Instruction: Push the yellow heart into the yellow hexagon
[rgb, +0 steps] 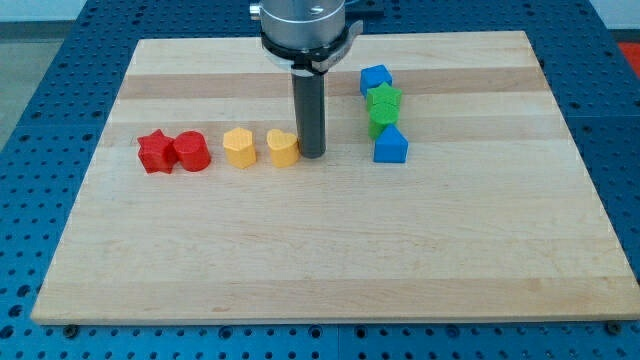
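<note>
My tip (311, 154) touches the yellow heart (283, 147) on its right side; the yellow hexagon (238, 147) sits just left, apart.

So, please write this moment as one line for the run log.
tip: touching yellow heart on its right side | yellow hexagon: left of heart, small gap | contact heart-hexagon: not yet

Left edge: red star (153, 152) touching red cylinder (191, 152). Right, toward top edge: column of blue cube (375, 79), two green blocks (383, 109), blue block (390, 146). Wooden board (320, 250).
</note>
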